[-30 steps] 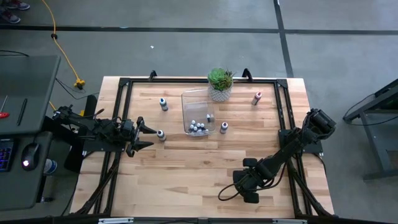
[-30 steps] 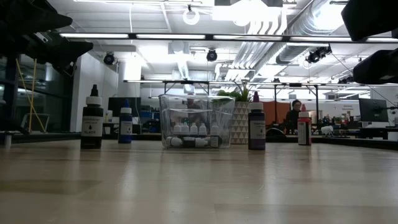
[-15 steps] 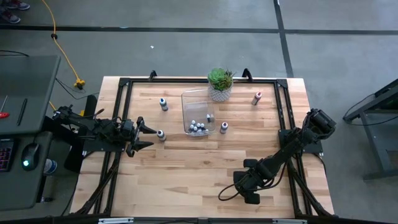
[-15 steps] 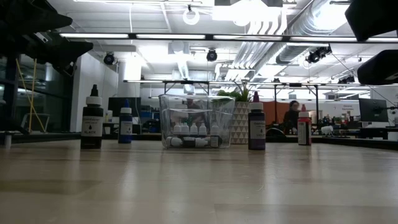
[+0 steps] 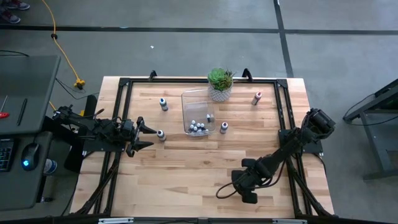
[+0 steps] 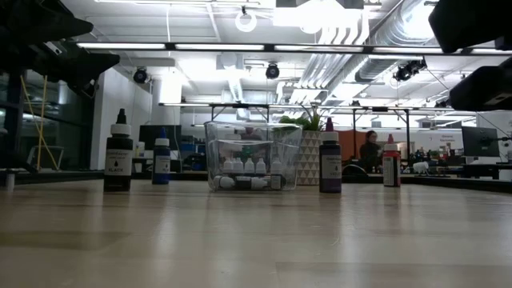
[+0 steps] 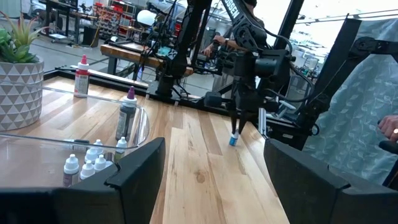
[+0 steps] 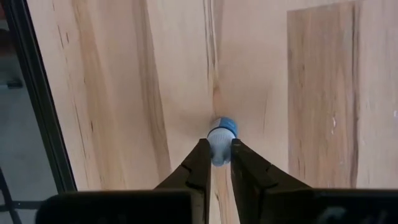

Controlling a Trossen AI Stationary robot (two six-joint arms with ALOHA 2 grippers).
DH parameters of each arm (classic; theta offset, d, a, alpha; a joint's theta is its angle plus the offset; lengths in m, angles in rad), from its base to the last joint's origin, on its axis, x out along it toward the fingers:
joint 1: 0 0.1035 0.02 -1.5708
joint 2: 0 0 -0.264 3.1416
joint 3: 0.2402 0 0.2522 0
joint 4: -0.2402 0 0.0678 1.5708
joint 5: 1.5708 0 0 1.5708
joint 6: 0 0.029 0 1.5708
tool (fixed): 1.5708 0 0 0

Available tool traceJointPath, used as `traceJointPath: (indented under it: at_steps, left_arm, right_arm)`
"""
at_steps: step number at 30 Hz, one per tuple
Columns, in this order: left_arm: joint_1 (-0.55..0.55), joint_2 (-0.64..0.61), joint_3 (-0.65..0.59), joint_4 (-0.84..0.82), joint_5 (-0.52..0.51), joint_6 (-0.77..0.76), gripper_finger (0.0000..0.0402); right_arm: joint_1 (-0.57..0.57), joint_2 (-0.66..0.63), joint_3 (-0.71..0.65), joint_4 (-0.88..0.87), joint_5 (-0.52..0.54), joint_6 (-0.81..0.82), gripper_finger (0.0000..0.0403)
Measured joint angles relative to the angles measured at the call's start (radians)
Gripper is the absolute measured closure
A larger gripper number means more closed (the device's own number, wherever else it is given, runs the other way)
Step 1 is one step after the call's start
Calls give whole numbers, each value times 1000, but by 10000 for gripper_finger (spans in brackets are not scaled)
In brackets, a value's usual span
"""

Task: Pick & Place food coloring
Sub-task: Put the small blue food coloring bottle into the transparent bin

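Observation:
My right gripper [image 5: 246,184] is near the table's front right, pointing steeply down and shut on a tiny food coloring bottle [image 8: 220,138] with a whitish body and a blue end. The left wrist view shows this bottle [image 7: 234,139] below the fingers, blue end down. My left gripper [image 5: 151,135] waits level and open at the left. A black bottle [image 5: 161,134] stands just past its fingertips. Several tiny whitish bottles [image 5: 198,127] lie in the clear bin [image 5: 188,102]. Blue [image 5: 163,104], purple [image 5: 224,127] and red [image 5: 257,98] bottles stand around it. My right gripper pinches the tiny bottle's whitish body [image 8: 218,148] between its two fingertips [image 8: 200,163], coming from above and slanting down. The bottle's blue end [image 8: 225,124] sticks out past the tips toward the table. Whether that end rests on the wood or hangs just above it, I cannot tell.
A green succulent in a white pot [image 5: 220,84] stands at the far edge behind the bin. A black frame [image 5: 283,106] runs around the tabletop. Bare wood [image 5: 186,174] spreads across the near half, between the two arms.

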Motion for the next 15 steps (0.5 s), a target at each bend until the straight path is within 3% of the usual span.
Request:
traceJointPath:
  at_steps: [15]
  left_arm:
    - [0, 0, 0, 0, 0, 0, 130]
  right_arm:
    - [-5, 0, 4, 0, 19, -1, 372]
